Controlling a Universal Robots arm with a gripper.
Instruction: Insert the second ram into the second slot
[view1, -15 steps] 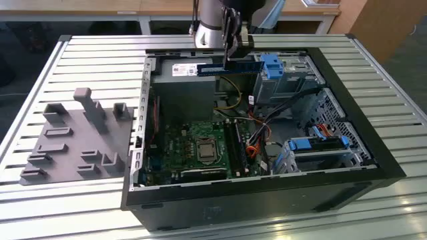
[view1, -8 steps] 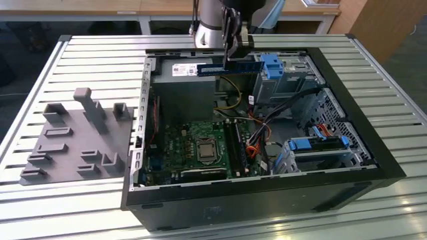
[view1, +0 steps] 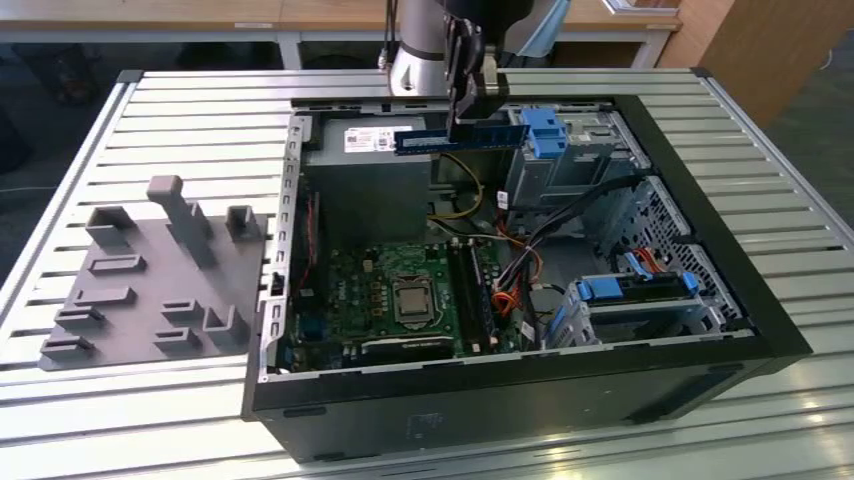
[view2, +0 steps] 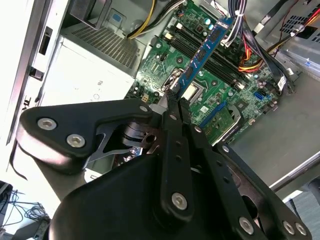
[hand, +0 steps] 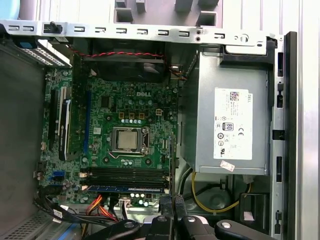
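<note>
Robot arm carries memory stick over open computer: we see the black gripper (view1: 467, 118) with its jaws clamped on the second ram (view1: 441, 140), a thin, flat, long blue memory stick. It is held level in the air above the open black computer case (view1: 721, 300), which stands on the slatted metal desk (view1: 200, 110). In the second wrist view the stick reaches out over the green motherboard (view2: 160, 62). It is well apart from the long black memory slots (hand: 125, 175) that run beside the processor socket. We judge the carrying step to be in hand: the stick is lifted but not yet seated. Seating it, by our reading, calls for its lower edge lined up along the second slot and a straight, even press down.
</note>
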